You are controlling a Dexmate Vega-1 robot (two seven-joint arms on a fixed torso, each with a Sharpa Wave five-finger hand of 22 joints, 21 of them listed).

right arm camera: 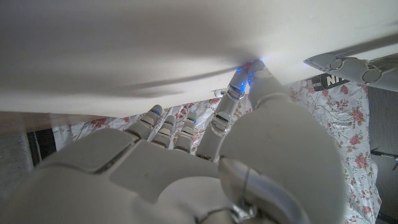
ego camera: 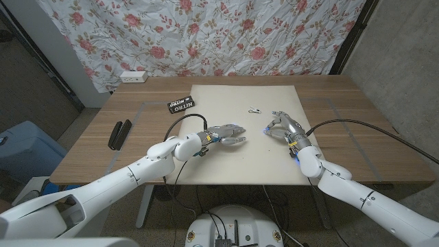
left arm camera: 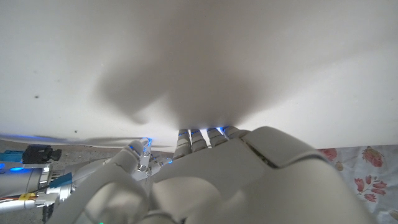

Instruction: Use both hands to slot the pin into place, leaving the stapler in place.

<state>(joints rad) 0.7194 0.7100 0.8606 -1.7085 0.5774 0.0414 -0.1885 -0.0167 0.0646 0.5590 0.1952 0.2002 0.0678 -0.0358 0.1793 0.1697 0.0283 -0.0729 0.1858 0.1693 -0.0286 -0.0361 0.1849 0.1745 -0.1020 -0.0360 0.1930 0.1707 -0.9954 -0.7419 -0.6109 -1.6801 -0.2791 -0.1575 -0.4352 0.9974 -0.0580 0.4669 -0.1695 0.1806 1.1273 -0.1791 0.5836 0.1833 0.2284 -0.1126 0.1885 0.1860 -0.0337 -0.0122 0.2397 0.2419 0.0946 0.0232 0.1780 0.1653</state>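
A small metal pin lies on the cream mat, beyond both hands. My left hand hovers low over the mat's middle, fingers reaching toward the right hand and holding nothing. My right hand sits a short gap away, thumb and index finger bent so that their tips meet just above the mat. The black stapler lies on bare wood at the far left, apart from both hands. In the wrist views the left hand and the right hand each stand close over the mat with nothing between the fingers.
A black box marked NITRO lies at the mat's far left corner. A white power strip sits at the table's back left edge. A flowered curtain hangs behind the table. Bare mat stretches in front of the hands.
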